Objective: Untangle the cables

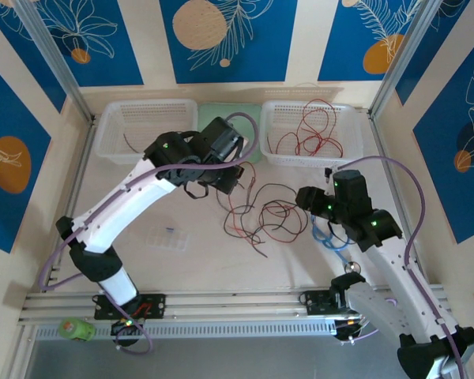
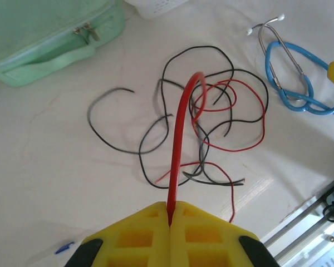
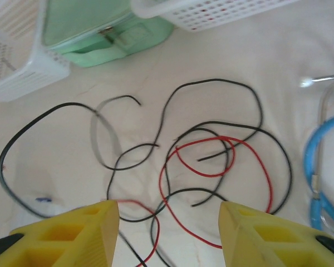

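Pale table (image 1: 197,268) is carrying a loose tangle of red and black cables (image 1: 262,215) in its middle.
White basket (image 1: 300,106) at the far right is holding more red strands (image 1: 312,136); the left gripper (image 2: 170,214) is pinching one red cable (image 2: 178,139) between closed jaws — the right gripper (image 3: 168,222) is hovering half open well above the tangle.

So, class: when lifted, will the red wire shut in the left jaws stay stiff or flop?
Probably floppy yet slightly springy: the red wire arcs up from the left gripper, then droops. Likely very light, being so thin. Lifting may drag the black wires, since its far end dips among them.
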